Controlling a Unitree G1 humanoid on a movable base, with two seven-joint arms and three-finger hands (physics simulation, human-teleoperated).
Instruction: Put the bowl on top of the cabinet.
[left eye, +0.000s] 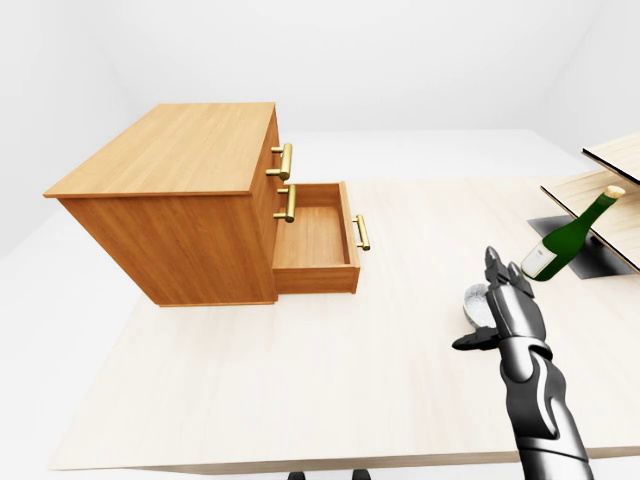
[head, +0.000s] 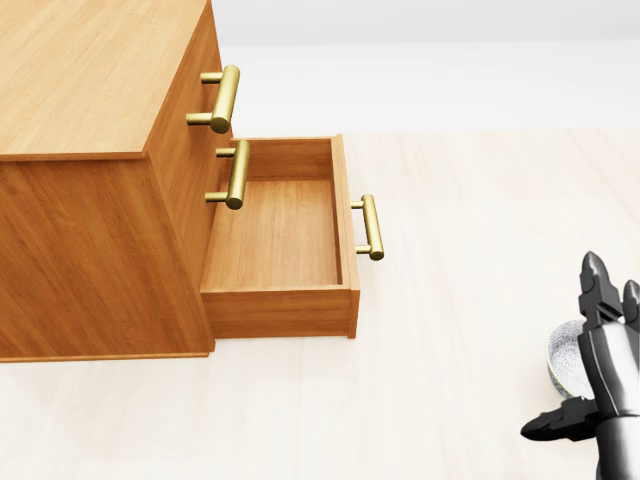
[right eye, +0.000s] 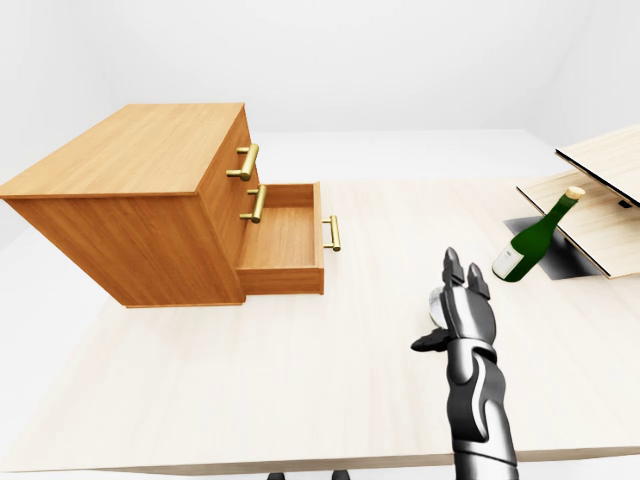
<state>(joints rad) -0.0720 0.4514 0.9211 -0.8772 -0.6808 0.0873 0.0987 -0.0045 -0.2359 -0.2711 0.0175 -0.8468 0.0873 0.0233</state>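
A small speckled grey bowl (head: 563, 362) sits on the pale table near the right edge of the head view, half hidden behind my right hand. That hand (left eye: 492, 306) stands right beside the bowl on its right, open, with fingers stretched upward and thumb pointing left; it grips nothing. The wooden cabinet (left eye: 170, 215) stands at the left of the table, its flat top (left eye: 175, 148) bare. Its lowest drawer (left eye: 312, 238) is pulled out and holds nothing. My left hand does not show.
A green bottle (left eye: 562, 243) leans tilted at the right, against slanted wooden boards (left eye: 612, 190) over a dark opening. Brass handles (left eye: 286, 160) stick out of the cabinet's drawer fronts. The table's near edge (left eye: 330, 462) runs along the bottom of the eye views.
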